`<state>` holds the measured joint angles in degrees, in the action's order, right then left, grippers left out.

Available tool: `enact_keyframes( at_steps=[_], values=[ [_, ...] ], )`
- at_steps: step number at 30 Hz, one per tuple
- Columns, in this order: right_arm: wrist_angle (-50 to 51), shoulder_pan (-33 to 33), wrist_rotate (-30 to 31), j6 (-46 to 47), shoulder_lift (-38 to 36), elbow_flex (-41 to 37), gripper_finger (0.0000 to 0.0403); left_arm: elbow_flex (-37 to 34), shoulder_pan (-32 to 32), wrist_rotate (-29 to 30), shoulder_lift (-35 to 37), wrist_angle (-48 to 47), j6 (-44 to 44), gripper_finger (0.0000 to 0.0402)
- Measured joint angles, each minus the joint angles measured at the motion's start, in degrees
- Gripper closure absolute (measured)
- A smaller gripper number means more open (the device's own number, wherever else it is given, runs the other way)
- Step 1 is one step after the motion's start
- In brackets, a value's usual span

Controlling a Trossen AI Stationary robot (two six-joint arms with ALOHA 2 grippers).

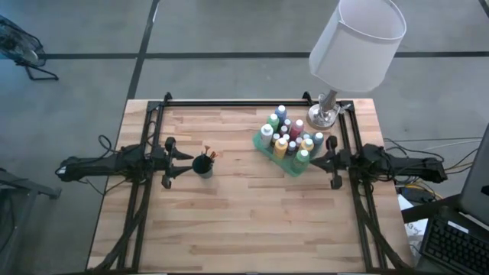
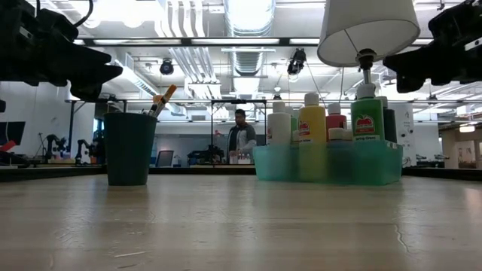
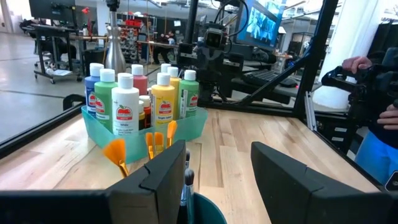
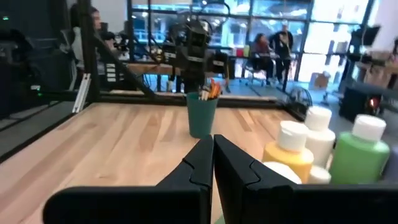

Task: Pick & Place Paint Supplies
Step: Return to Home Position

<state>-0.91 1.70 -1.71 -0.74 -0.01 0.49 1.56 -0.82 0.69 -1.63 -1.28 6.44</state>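
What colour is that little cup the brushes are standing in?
Dark green. The cup shows best in the low view.

Overhead camera straight down on my whole table (image 1: 244, 221), low camera level with the tabletop, facing the room, wrist cameras close behind my left gripper (image 3: 217, 149) and right gripper (image 4: 212, 140), facing each other, all four sharing green cup (image 1: 202, 166) and paint bottles (image 1: 281, 147)
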Motion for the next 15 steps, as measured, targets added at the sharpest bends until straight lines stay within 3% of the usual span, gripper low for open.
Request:
enact_keyframes(
  at_steps=[15],
  values=[
    [0.14, 0.04, 0.19, -1.07, 1.72, 0.02, 0.0394, 0.00, 0.02, 0.00, 0.00, -0.04, 0.00, 0.0213]
  ],
)
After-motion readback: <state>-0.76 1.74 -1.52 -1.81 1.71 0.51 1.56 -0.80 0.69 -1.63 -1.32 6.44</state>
